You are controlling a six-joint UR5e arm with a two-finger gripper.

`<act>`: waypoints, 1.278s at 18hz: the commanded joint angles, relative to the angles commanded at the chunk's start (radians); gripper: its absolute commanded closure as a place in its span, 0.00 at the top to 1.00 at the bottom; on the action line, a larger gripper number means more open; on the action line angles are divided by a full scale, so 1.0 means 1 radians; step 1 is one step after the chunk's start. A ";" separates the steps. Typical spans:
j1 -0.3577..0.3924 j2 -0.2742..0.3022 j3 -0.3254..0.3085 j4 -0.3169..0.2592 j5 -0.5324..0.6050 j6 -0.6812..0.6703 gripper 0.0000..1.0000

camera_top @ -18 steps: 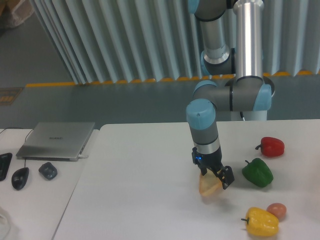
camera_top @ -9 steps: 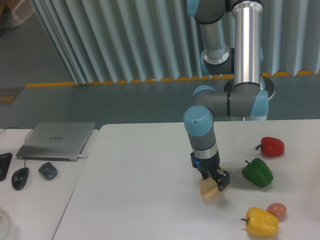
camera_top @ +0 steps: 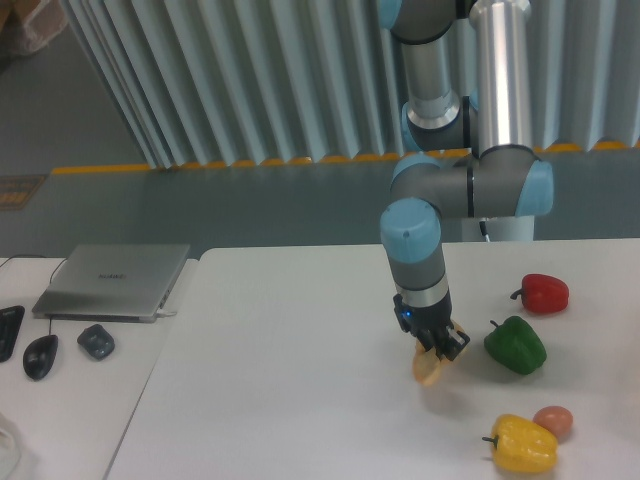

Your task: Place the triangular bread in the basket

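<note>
- Fingers (camera_top: 452,343) of the black two-finger gripper (camera_top: 438,349) pointing down at the pale tan-yellow wedge of triangular bread (camera_top: 431,367); set close about its middle; apparently clamped on it, though contact itself too small to confirm.
- Bread clear of the white table (camera_top: 280,380), not touching it; the lower rounded part showing below the fingertips.
- Grip seemingly across the middle of the wedge; risk of pivoting or slipping free on the carry, given rounded corners and a probably smooth surface.
- Green bell pepper (camera_top: 516,345) just beside, to the right; red bell pepper (camera_top: 544,293) beyond it; yellow bell pepper (camera_top: 523,444) and small brownish-pink egg-shaped object (camera_top: 553,420) nearer the front edge; a sideways swing at low height likely to knock the green one.
- Basket nowhere in view; destination unknown from here; long carry a further chance for a weak hold to fail.
- Silver laptop (camera_top: 113,280) and dark computer mouse (camera_top: 40,356) well apart on the left; no hazard unless the route crosses that side.
</note>
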 joint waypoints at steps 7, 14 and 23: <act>0.106 0.075 0.020 -0.008 -0.003 0.240 0.16; 0.284 0.117 0.023 -0.021 0.000 0.541 0.17; 0.485 0.111 0.020 -0.005 -0.003 0.805 0.21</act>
